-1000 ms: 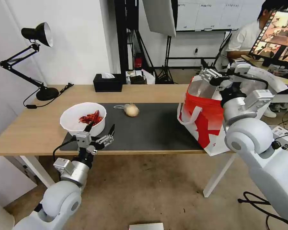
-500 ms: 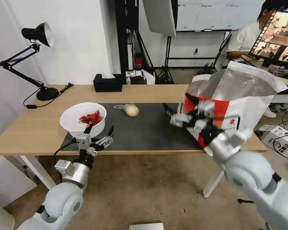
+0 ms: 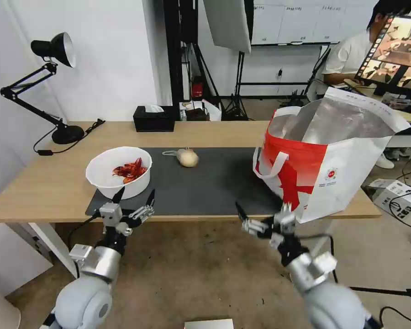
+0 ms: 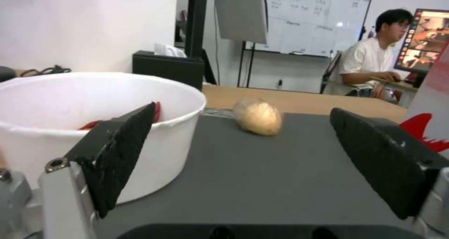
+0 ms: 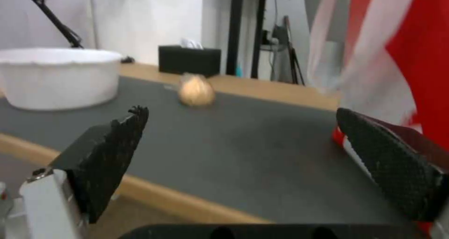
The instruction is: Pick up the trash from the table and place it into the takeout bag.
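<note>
A white bowl [image 3: 118,171] with red crayfish shells [image 3: 130,170] stands at the left end of the dark mat [image 3: 214,183] on the table [image 3: 50,183]. A beige lump in clear plastic [image 3: 187,157] lies mid-mat, farther back. The takeout bag [image 3: 324,160], white and red with foil lining, stands open at the table's right end. My left gripper [image 3: 134,197] is open and empty just off the front edge, before the bowl [image 4: 93,127], with the lump [image 4: 257,117] beyond it. My right gripper [image 3: 260,215] is open and empty at the front edge, left of the bag [image 5: 411,74].
A black tissue box [image 3: 154,119] sits at the table's back edge, and a black desk lamp [image 3: 55,50] stands at the back left. A monitor [image 3: 397,50] and another desk are behind the bag. Cables [image 3: 388,292] lie on the floor at right.
My right arm swung from the bag's mouth down across the mat to just off the table's front edge. My left gripper drew back and dropped a little. Bowl, lump and bag stayed put.
</note>
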Robot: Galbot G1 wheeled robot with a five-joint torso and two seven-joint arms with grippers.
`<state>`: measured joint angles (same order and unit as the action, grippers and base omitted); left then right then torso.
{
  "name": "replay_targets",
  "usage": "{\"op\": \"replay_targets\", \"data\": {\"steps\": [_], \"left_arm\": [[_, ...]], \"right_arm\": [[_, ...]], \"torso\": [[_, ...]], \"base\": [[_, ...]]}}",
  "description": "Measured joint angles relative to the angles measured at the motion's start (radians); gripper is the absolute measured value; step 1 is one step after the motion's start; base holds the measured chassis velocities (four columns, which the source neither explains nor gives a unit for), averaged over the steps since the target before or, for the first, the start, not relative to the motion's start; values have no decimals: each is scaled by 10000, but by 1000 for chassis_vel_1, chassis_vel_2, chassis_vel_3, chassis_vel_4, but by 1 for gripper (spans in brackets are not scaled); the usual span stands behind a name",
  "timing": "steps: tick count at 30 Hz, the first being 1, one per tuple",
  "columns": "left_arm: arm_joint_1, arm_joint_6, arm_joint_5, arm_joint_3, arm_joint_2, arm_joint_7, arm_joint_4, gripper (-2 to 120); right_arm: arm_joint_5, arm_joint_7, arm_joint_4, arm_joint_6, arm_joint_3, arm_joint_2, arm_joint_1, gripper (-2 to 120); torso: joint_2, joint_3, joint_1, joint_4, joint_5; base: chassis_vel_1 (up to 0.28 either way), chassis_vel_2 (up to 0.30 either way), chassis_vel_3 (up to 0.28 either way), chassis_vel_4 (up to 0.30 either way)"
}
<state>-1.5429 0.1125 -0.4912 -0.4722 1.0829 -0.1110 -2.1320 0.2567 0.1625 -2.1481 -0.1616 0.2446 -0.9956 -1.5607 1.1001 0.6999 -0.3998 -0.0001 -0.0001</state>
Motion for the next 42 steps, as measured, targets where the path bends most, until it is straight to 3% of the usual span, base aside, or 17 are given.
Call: {"op": "replay_targets", "data": {"steps": [6, 24, 33, 36, 39, 42], "left_arm": [[-728, 359, 537, -236, 355, 216, 0, 100], [-1433, 616, 631, -637, 476, 477, 147, 100], [-1496, 620, 627, -664, 434, 492, 59, 100], [-1549, 596, 620, -735, 380, 485, -3, 100], [-1566, 565, 578, -826, 326, 470, -24, 100], [-1542, 562, 537, -867, 308, 473, -7, 100]], "right_arm": [[-718, 161, 565, -545, -52, -691, -554, 100], [-943, 246, 564, -407, -517, -967, -288, 100], [10, 157, 484, 861, -1883, -370, 2566, 100], [160, 197, 893, 1086, -2378, -457, 3433, 100], [602, 704, 2130, 1702, -3701, -916, 5771, 100], [1049, 1232, 2889, 2162, -4392, -1289, 6947, 100]], "torso": [[0, 0, 0, 0, 0], [-1, 1, -1, 0, 1], [-1, 3, -2, 2, -3], [-2, 3, -2, 0, 4], [-1, 3, -2, 1, -1], [-2, 4, -4, 3, -1]], "base": [[0, 0, 0, 0], [0, 0, 0, 0], [0, 0, 0, 0], [0, 0, 0, 0], [0, 0, 0, 0], [0, 0, 0, 0]]}}
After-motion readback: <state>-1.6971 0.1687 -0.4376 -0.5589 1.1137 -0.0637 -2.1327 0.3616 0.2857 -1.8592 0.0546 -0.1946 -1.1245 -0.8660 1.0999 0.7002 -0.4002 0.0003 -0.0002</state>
